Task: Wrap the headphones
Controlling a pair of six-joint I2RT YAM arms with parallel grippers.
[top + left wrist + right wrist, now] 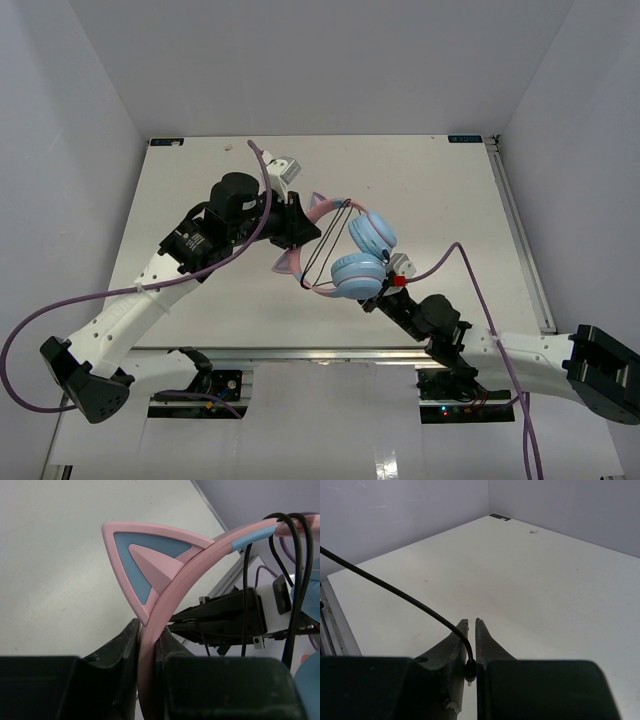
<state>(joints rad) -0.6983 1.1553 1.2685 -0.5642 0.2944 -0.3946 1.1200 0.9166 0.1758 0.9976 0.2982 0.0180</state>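
The headphones hang above the middle of the table, with their two light-blue ear cups point(372, 232) stacked close together. My left gripper point(300, 235) is shut on the pink headband point(149, 645), just below a cat ear point(145, 560). The thin black cable point(325, 245) runs in loops across the band from the top to the lower ear cup point(358, 275). My right gripper point(388, 285) sits right beside the lower cup. In the right wrist view that gripper point(472, 622) is shut on the cable's plug end point(470, 667), and the cable point(395, 592) leads away up to the left.
A metal rail point(330, 353) runs along the near table edge and another point(520, 240) along the right side. Thick purple arm cables point(20, 350) point(480, 290) loop off both arms. White walls enclose the table on three sides.
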